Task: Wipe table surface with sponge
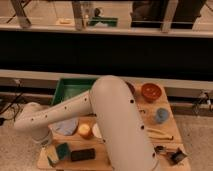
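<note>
No text, label, brand, number or sign can be read anywhere in view, neither on the bench nor on the tool low at its near left corner.

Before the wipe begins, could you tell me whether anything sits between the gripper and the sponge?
Nothing visible does. The gripper is at the table's front-left corner, right beside the green sponge, seemingly touching it. A dark block lies on the sponge's far side, not between them.
</note>
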You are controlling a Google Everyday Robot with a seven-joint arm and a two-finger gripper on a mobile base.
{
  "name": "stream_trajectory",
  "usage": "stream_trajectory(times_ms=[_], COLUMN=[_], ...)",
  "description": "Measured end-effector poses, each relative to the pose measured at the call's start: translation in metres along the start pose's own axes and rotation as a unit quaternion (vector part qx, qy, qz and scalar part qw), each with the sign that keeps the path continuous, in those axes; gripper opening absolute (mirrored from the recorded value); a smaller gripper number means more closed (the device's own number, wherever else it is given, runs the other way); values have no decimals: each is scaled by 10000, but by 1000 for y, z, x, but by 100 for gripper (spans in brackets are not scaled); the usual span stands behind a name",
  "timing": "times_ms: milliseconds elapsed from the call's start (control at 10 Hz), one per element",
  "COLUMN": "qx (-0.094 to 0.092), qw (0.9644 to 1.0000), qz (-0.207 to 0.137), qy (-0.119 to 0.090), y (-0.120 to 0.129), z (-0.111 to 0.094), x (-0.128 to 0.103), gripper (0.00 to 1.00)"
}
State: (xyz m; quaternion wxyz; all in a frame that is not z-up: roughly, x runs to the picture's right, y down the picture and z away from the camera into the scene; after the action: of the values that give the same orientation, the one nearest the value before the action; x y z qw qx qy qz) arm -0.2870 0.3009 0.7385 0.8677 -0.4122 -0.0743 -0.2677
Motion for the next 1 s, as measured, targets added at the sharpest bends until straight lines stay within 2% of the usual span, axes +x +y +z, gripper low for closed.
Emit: stream_trajectory(times_ms=[200, 500, 700, 900, 1000], qx=[92, 381, 646, 1021, 1111], qw=[9999, 9992, 9979, 9947, 9937], qz=[48, 40, -6, -76, -113], qy=[56, 93, 62, 11, 11], y=[0, 3, 6, 13, 15], z=[-15, -53, -84, -121, -129], x=[-1, -7, -11, -19, -23], gripper=[80, 80, 80, 80, 80])
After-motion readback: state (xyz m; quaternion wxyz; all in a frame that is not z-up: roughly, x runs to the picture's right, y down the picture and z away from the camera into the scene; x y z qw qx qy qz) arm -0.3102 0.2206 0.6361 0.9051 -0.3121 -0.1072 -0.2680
